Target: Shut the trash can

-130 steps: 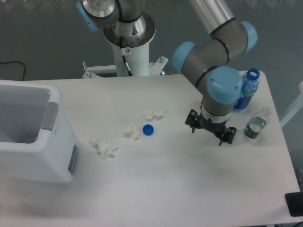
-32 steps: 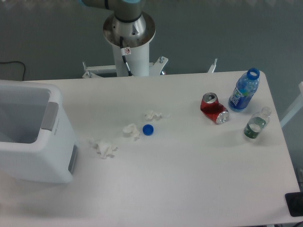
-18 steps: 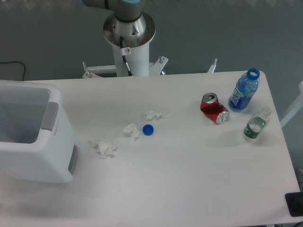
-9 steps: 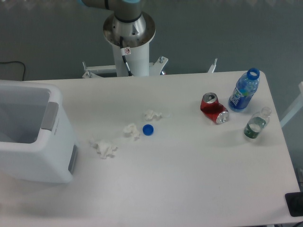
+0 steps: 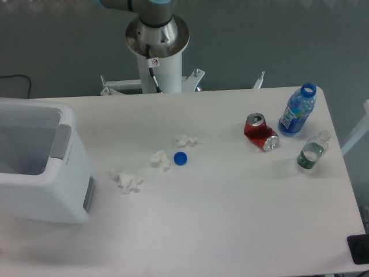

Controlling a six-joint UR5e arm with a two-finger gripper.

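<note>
Open bin (image 5: 43, 167) on the table (image 5: 230, 213), same as half second before; jaws out of view.

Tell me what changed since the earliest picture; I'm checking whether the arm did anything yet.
The arm swung up out of view, uncovering a red can lying beside the blue bottle. The trash can stayed open; tissues, blue cap and small bottle did not move.
</note>
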